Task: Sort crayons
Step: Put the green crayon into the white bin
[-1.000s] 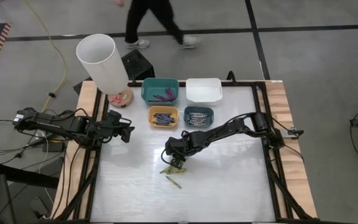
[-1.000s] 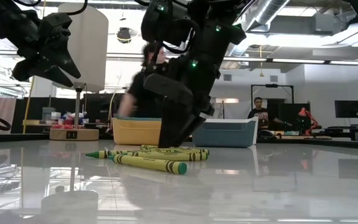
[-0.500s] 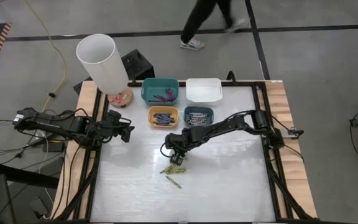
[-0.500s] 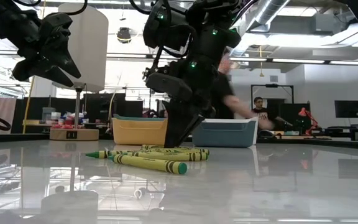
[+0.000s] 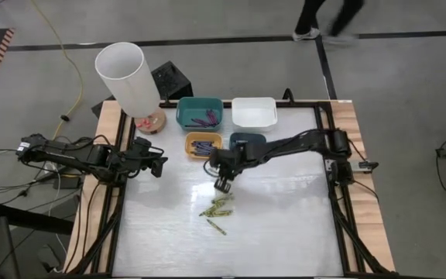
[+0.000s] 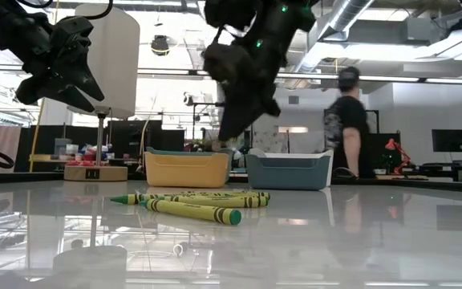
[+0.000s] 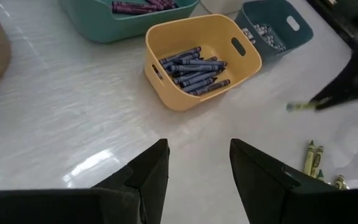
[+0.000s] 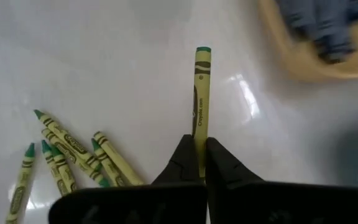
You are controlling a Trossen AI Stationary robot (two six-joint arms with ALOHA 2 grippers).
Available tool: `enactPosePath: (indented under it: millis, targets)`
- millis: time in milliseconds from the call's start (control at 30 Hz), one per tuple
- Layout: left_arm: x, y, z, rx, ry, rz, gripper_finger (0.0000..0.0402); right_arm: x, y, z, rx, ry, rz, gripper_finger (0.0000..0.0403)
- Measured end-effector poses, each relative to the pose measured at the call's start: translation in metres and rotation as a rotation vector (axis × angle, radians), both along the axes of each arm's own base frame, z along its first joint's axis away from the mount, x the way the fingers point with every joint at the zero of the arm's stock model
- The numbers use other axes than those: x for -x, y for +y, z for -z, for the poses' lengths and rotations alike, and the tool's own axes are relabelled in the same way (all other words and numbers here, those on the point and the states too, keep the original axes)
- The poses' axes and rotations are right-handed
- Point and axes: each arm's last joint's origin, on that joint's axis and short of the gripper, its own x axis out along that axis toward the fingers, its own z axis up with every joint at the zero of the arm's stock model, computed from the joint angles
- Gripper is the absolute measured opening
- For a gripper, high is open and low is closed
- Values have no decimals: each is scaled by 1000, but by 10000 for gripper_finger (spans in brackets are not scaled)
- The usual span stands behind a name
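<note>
My right gripper hangs above the table's middle, shut on one yellow-green crayon, which also shows in the left wrist view. Below it, toward the near edge, several more yellow-green crayons lie flat in a loose pile, with one apart. In the low view they lie in front. My left gripper waits open at the table's left side, its fingers with nothing between them. My right gripper pinches the crayon by one end between its two fingers. The fingers slant downward, and the crayon sticks out past their tips roughly in line with them. Its free end is clear of the table.
At the far side stand a teal bin with purple crayons, a white bin, a yellow bin with blue crayons and a blue bin partly under my right arm. A white cylinder stands at the far left corner.
My right gripper has shut on one yellow-green crayon at the pile and risen with it, going toward the far edge and the bins. The crayon is lifted clear; the other crayons stay where they were. A person has walked past beyond the table.
</note>
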Motion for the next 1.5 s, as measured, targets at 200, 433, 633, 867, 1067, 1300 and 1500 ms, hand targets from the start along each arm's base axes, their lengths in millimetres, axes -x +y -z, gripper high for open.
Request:
enactPosePath:
  millis: [200,433,633,867,1067,1300,1500]
  targets:
    - [0,0,0,0,-3,-1,160,31,-35,-50,51,-58,94,3]
    - [0,0,0,19,-17,-17,160,74,-87,-90,153,-74,306,3]
    - [0,0,-1,24,-27,-41,160,98,-132,-93,191,-17,525,3]
    - [0,0,-1,40,-36,-54,160,98,-172,-62,142,103,612,3]
    - [0,0,-1,41,-37,-54,160,93,-200,-26,105,219,648,3]
    - [0,1,0,34,-33,-61,160,88,-224,5,93,264,691,3]
    - [0,1,0,31,-32,-65,160,84,-236,27,84,289,708,3]
